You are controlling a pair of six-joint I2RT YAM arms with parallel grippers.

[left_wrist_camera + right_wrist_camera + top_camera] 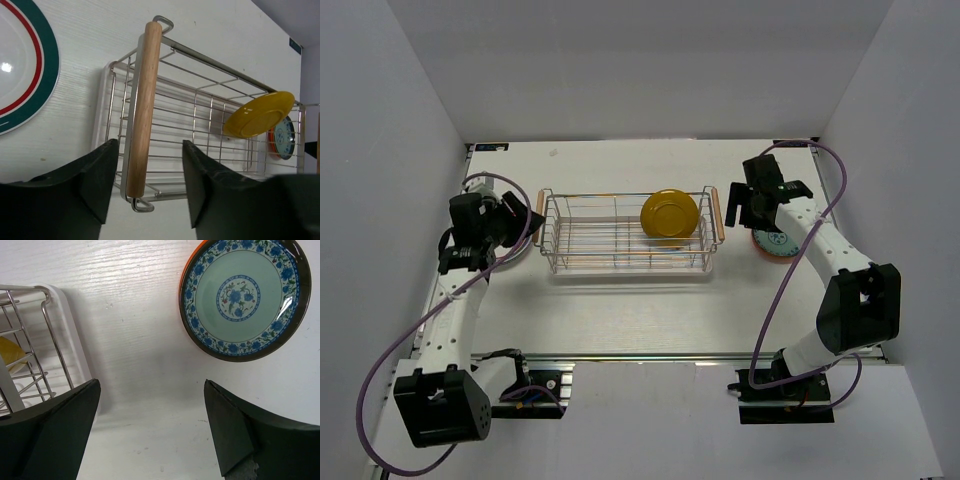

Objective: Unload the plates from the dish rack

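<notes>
White table (pixel 640 310), grey walls (pixel 390 150) on three sides.

Top view:
- Dish rack (pixel 630 235): mid-table, long side across, between the two arms.
- Yellow plate (pixel 669 215): the only plate in the rack, standing tilted in its right half.
- Teal plate (pixel 775 243): flat on the table just right of the rack, partly under the right arm.
- Left gripper (pixel 527 220): at the rack's left end.
- Right gripper (pixel 738 208): at the rack's right end. Finger gap is not readable for either from here.

Left wrist view:
- Fingers (pixel 95 175) spread apart, nothing between them.
- Wooden handle (pixel 144 107) of the rack lies in line with the gap, beyond the tips.
- White plate (pixel 25 65), with a red ring and a dark green rim, flat on the table left of the rack.
- Yellow plate leans at the far end.

Right wrist view:
- Fingers (pixel 65 425) wide apart, holding nothing, above bare table.
- Teal plate, with a blue floral border and a dark rim, is stacked on an orange plate (pixel 183 275), of which only an edge shows.
- Rack corner at the left, apart from the stack.
</notes>
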